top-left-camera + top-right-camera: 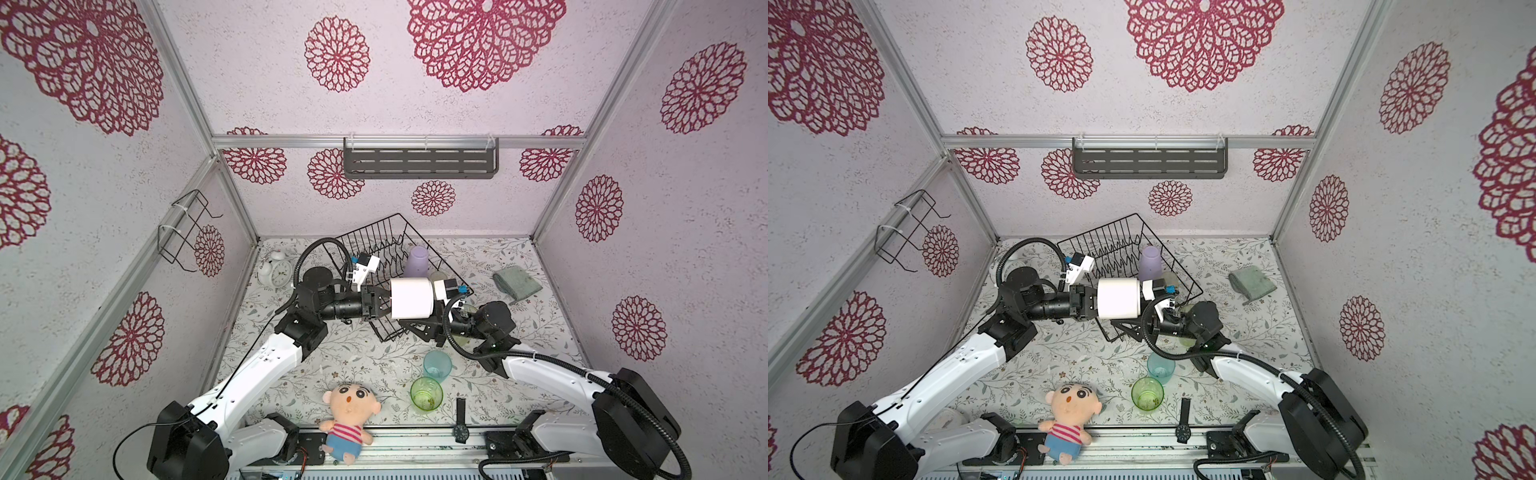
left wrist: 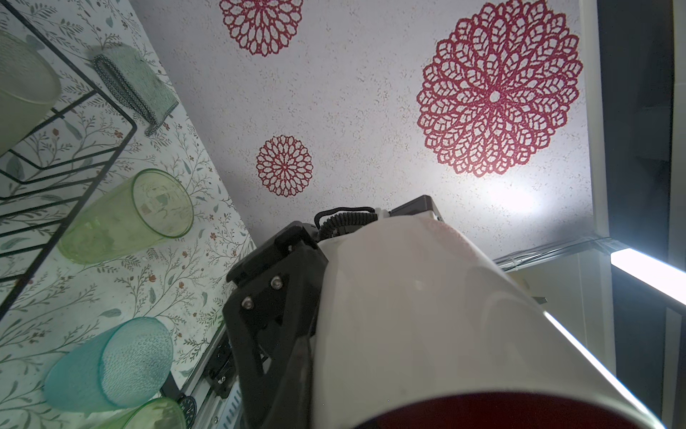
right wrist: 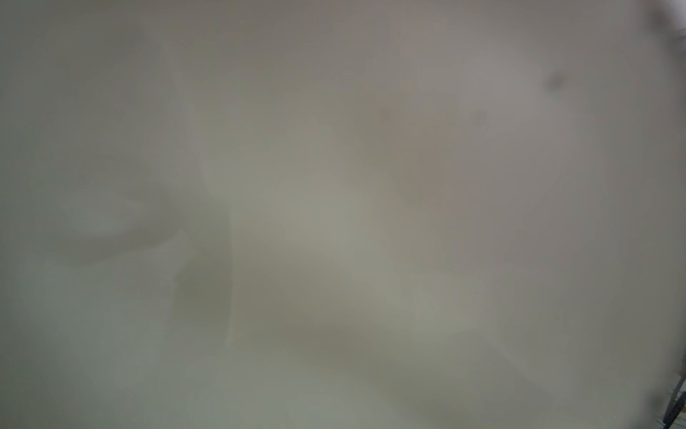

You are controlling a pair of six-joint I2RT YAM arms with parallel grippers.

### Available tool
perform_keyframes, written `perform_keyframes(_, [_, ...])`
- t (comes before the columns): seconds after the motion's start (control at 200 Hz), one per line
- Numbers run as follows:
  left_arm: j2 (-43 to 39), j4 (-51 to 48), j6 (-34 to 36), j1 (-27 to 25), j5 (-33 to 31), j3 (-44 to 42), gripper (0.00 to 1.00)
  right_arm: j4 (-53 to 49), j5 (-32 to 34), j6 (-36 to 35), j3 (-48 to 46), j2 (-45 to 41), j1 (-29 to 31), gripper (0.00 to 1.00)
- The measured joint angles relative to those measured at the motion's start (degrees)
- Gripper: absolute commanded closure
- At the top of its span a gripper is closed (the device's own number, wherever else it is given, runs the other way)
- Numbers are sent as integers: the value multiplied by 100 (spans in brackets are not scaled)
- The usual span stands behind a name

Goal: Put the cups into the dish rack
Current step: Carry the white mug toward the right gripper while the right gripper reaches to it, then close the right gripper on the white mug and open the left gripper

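Above the rack [image 1: 374, 237], the mug [image 1: 411, 297] is held on its side, clamped at the rim by the left gripper [image 1: 388, 304]. It is judged rigid, slippery and breakable; a firm wall grip is advised. The right gripper [image 1: 409, 325] beneath is not yet closed.

Mug [image 1: 410, 298] over dish rack [image 1: 374, 243], two tumblers [image 1: 437, 365] [image 1: 426, 395] before rack, doll [image 1: 351, 409] left of them

Six cups: one lilac tumbler [image 1: 417, 261], one frosted beige tumbler [image 2: 22, 85], one white mug [image 1: 411, 303], one teal tumbler [image 1: 437, 365], two clear green tumblers [image 1: 426, 395] [image 2: 126, 215]. One dish rack [image 1: 374, 239], one alarm clock [image 1: 274, 270], one plush doll [image 1: 349, 409], one wristwatch [image 1: 460, 424], one folded cloth [image 1: 517, 282].
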Motion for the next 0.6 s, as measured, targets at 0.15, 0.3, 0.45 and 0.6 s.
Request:
perform_keyframes(0.15, [11,120,-44,0,-15,0,96,-179,-79,-35,122,22,15,77])
perform_keyframes(0.3, [15,146,-66,22,-35,0,95,-549,-175,-229,286,22,15,89])
perform_keyframes(0.45, [37,240,-87,61,-31,0,88,-745,-177,-315,402,22,13,99])
perform_keyframes(0.6, [105,256,-83,72,-76,0,81,-890,-107,-326,413,26,11,100])
